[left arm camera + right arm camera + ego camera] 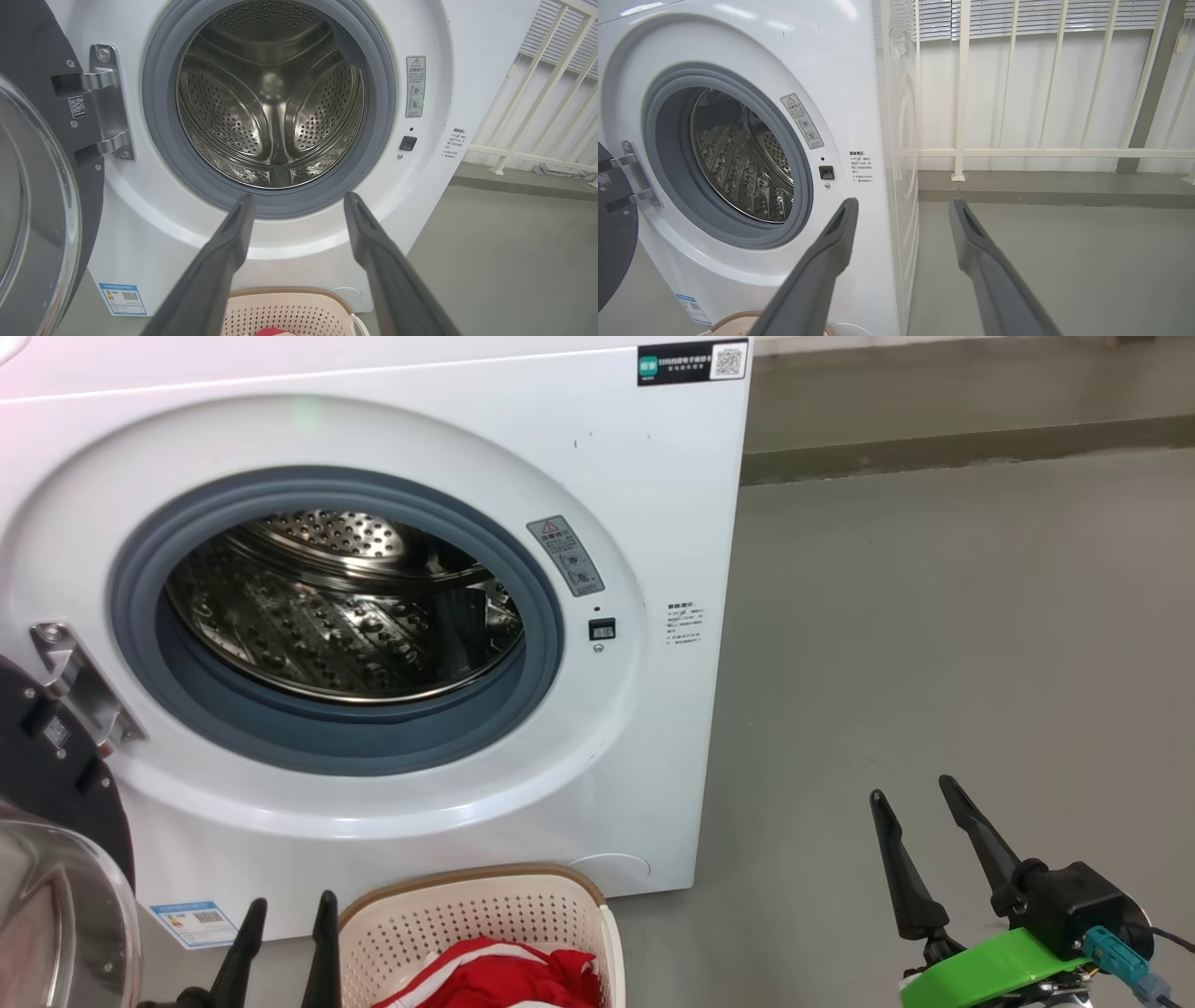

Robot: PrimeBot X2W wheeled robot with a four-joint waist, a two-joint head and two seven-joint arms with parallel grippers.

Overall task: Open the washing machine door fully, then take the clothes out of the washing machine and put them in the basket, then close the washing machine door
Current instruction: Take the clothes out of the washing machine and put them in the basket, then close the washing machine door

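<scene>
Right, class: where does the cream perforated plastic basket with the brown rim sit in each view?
Head view: cream perforated basket bottom centre.
Left wrist view: basket bottom centre.
Right wrist view: basket rim, bottom left.
Shared landmark: blue rectangular label just left of it.

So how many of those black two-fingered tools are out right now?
2. The left tool sits low on the left beside the basket; the right tool low on the right, above the floor. None seems hidden.
</scene>
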